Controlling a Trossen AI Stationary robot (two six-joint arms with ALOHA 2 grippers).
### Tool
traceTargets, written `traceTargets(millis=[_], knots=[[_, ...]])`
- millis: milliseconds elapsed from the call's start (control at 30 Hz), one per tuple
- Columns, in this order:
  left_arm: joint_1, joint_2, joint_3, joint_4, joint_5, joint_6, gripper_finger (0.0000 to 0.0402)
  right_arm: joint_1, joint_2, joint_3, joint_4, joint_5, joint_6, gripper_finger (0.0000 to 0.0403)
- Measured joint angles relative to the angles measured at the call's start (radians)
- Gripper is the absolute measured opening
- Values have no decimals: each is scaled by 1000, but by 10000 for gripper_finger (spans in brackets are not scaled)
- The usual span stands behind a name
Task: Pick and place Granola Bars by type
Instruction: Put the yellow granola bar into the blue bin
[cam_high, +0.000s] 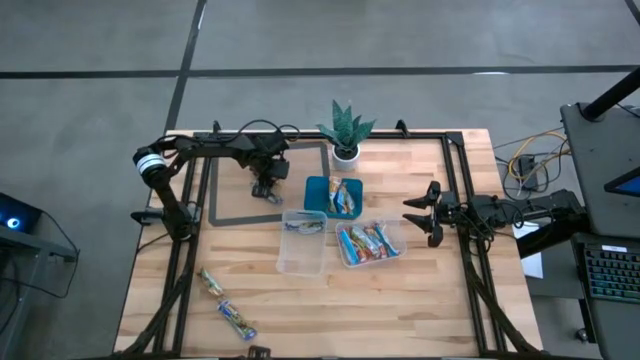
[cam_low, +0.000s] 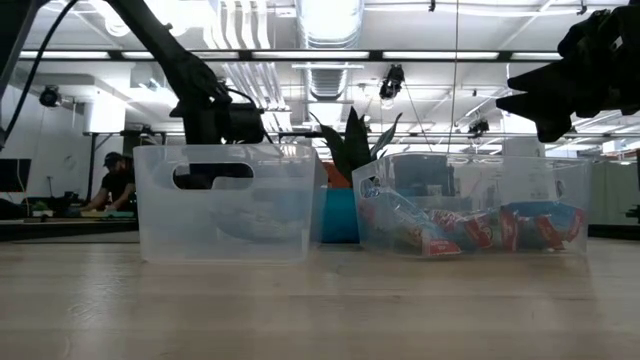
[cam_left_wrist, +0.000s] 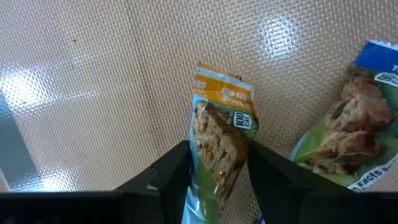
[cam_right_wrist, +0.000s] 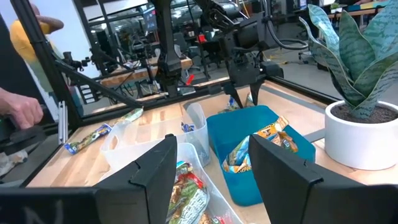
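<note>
A granola bar with an orange end and a blue-green wrapper lies on the tan mat at the table's far left. My left gripper comes down on it from above, one finger on each side, and shows in the high view as my left gripper. A second bar in a green and blue wrapper lies beside it. Two more bars lie on the wood near the front left. My right gripper waits open at the right, holding nothing. My left gripper has the bar's two long edges between its two fingers, on the half away from the orange end. The fingers point steeply down and lie across the bar. The orange end still looks to rest on the mat.
A teal tray holding bars stands mid-table. In front of it are a clear tub with one bar and a second clear tub with several. A potted plant stands at the far edge. Bare wood lies along the near edge.
</note>
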Motion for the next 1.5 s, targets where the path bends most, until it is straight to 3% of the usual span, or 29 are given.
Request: traceTargets(millis=[367,867,1133,1500], knots=[[3,11,1,7,-5,5,37,0,0,0,0,0,0,189],[3,12,16,-10,-22,-40,30,0,0,0,0,0,0,189],[3,10,100,-185,-50,-79,29,0,0,0,0,0,0,189],[-15,-65,179,-307,-78,-268,29,0,0,0,0,-1,0,189]])
